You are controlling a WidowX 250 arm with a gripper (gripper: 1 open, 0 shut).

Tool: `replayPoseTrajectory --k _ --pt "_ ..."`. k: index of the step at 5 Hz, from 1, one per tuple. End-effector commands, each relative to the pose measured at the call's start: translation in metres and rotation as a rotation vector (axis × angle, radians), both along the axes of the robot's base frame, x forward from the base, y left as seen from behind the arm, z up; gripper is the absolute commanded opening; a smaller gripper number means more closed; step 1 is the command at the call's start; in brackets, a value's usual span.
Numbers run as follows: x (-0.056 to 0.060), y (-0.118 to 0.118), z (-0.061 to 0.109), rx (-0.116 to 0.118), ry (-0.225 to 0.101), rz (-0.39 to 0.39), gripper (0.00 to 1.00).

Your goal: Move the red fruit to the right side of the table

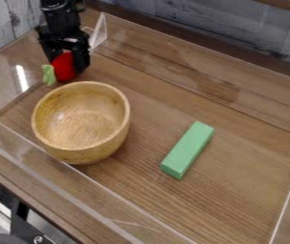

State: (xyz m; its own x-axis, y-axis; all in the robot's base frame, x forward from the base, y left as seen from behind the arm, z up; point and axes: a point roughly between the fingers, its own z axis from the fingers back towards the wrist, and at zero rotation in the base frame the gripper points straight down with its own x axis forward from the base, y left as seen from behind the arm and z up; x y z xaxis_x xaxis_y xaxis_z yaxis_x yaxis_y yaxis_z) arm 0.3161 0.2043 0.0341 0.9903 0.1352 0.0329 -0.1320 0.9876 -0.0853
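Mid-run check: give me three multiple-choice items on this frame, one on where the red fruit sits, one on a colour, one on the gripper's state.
1. Where is the red fruit?
A. inside the wooden bowl
B. on the table behind the wooden bowl
C. beside the block
2. What colour is the long block?
A. green
B. blue
C. yellow
3. How do the jaws of the gripper stand?
A. shut above the bowl
B. shut on the block
C. open around the fruit

B: fruit lies beyond the empty bowl.
A: block is green.
C: fingers straddle the fruit.

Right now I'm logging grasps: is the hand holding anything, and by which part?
Nothing is held yet. The open hand hangs around the red fruit, fingers not closed on it.
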Motion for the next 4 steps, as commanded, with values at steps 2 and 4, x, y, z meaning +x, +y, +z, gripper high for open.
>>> replayPoseTrajectory --k 2,4 --pt "0.015 -0.004 0.021 0.012 -0.056 -0.052 1.00" --pt "0.010 -0.019 0.012 0.001 -0.068 0.094 1.00"
